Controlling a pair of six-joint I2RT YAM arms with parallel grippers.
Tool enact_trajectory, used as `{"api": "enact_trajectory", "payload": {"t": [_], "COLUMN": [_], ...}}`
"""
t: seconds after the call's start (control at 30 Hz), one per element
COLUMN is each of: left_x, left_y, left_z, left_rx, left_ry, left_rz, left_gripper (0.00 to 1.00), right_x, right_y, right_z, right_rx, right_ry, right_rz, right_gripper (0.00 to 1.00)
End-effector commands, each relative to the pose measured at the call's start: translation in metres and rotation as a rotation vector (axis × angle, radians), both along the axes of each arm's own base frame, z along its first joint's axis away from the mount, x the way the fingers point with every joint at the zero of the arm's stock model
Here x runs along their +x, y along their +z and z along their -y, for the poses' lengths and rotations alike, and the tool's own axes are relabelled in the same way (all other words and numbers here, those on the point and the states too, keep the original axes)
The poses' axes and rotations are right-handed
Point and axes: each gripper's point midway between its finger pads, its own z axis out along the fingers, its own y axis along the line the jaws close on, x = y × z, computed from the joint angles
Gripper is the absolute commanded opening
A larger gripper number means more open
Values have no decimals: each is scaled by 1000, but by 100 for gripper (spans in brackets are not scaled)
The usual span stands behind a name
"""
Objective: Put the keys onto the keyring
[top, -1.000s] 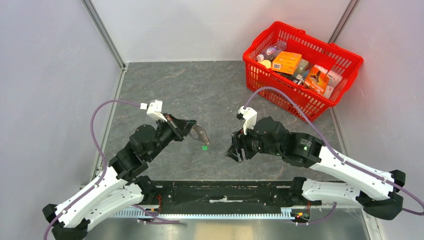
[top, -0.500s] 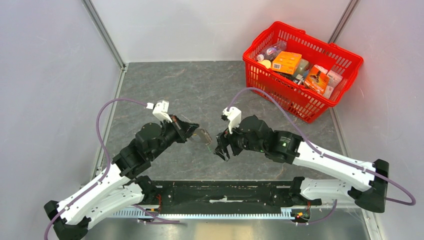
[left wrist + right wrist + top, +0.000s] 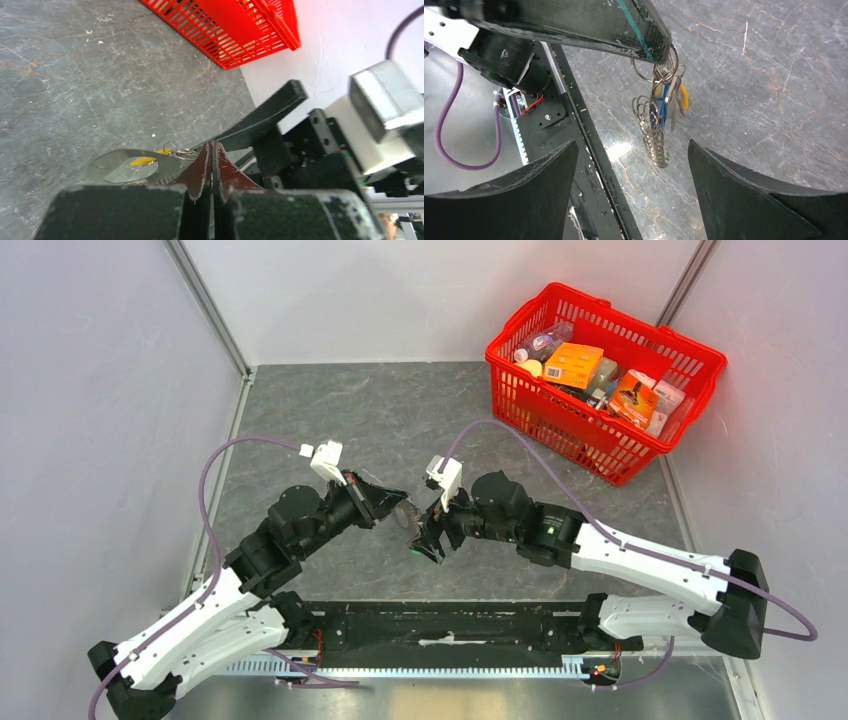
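My left gripper (image 3: 393, 502) is shut on the keyring (image 3: 406, 513) and holds it up above the table. In the right wrist view the metal ring (image 3: 659, 65) hangs from the left gripper's fingertips (image 3: 644, 35). Below it dangle a blue-headed key (image 3: 664, 107), a yellow tag (image 3: 683, 97), a spiral coil (image 3: 654, 137) and a small green tag (image 3: 666, 155). My right gripper (image 3: 633, 146) is open, its fingers either side of the hanging bunch and just below it. In the left wrist view the left gripper (image 3: 212, 146) is shut, with the looped coil (image 3: 112, 161) to its left.
A red basket (image 3: 600, 440) full of packaged goods stands at the back right, also seen as a red basket wall (image 3: 225, 30) in the left wrist view. The black base rail (image 3: 450, 625) runs along the near edge.
My right arm has swung left and come up close to the left gripper, its jaws opening wider. The left gripper has shifted slightly right with the keyring in it.
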Motion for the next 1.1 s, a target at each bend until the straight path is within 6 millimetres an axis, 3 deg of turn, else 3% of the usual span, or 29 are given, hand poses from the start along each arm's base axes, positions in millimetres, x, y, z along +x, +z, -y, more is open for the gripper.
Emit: {"api": "enact_trajectory", "payload": {"t": [0.0, 0.4, 0.77, 0.87, 1.07], "left_x": [-6, -16, -14, -13, -12], "left_y": [37, 43, 43, 45, 45], "left_z": [9, 14, 11, 11, 10], "left_rx": [-133, -194, -195, -203, -208], "left_ry": [-46, -99, -75, -69, -63], "left_rz": [45, 40, 41, 41, 42], "left_gripper": [2, 2, 2, 2, 2], "right_x": [0, 17, 17, 18, 25], "right_y": [-2, -3, -12, -14, -16], "right_z": [-17, -28, -31, -29, -20], "right_rx": [59, 152, 167, 175, 185], "right_ry": [30, -55, -76, -97, -162], "right_rz": [11, 17, -27, -37, -43], "right_gripper": [88, 85, 71, 63, 37]}}
